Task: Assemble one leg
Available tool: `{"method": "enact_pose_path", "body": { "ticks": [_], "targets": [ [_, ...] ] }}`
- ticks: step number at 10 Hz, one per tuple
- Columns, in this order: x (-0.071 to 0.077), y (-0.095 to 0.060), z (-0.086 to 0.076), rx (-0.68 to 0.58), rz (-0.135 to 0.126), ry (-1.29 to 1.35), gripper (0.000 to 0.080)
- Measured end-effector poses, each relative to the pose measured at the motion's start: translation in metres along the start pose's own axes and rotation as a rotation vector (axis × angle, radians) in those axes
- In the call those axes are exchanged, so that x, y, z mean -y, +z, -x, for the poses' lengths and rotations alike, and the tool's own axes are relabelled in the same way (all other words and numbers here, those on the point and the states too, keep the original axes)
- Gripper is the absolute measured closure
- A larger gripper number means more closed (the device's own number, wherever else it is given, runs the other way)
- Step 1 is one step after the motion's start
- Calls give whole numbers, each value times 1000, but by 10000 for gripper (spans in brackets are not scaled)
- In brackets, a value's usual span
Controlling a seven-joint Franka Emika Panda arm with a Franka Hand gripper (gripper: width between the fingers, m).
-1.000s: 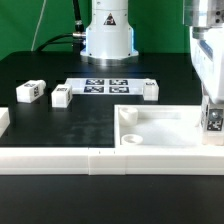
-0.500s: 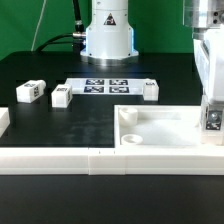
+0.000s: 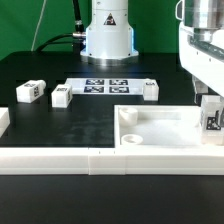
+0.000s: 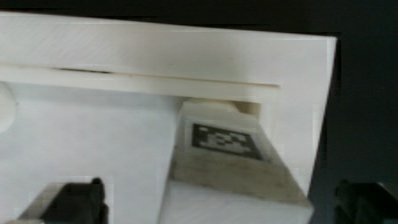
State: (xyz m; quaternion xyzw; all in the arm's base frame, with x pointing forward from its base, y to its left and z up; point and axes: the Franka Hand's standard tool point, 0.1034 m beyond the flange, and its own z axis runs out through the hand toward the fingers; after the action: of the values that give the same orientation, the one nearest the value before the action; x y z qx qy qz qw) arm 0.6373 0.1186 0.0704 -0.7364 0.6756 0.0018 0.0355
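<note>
A leg, a small white block with a square tag, stands upright in the tray-like part at its corner on the exterior view's right. My gripper hangs just above it, partly cut off by the frame edge. In the wrist view the leg shows its tag, standing against the tray's rim. My gripper is open. Its dark fingertips stand wide apart on either side of the leg without touching it.
Three more legs lie on the black table: two on the exterior view's left, one by the marker board. A long white bar runs along the front. The robot base stands behind.
My gripper has opened and stays over the leg. The leg stays standing in the tray's corner.
</note>
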Motion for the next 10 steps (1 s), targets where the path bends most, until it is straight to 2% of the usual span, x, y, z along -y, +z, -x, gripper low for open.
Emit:
{"method": "enact_pose_path", "body": {
  "ticks": [3,4,9,10],
  "targets": [
    [0,-1,-3,-2,6,-159,150],
    [0,-2,-2,3,18,-275,150],
    [1,-2,-2,4,16,-745,150],
    [1,-2,-1,-4,25,-846,150]
  ]
}}
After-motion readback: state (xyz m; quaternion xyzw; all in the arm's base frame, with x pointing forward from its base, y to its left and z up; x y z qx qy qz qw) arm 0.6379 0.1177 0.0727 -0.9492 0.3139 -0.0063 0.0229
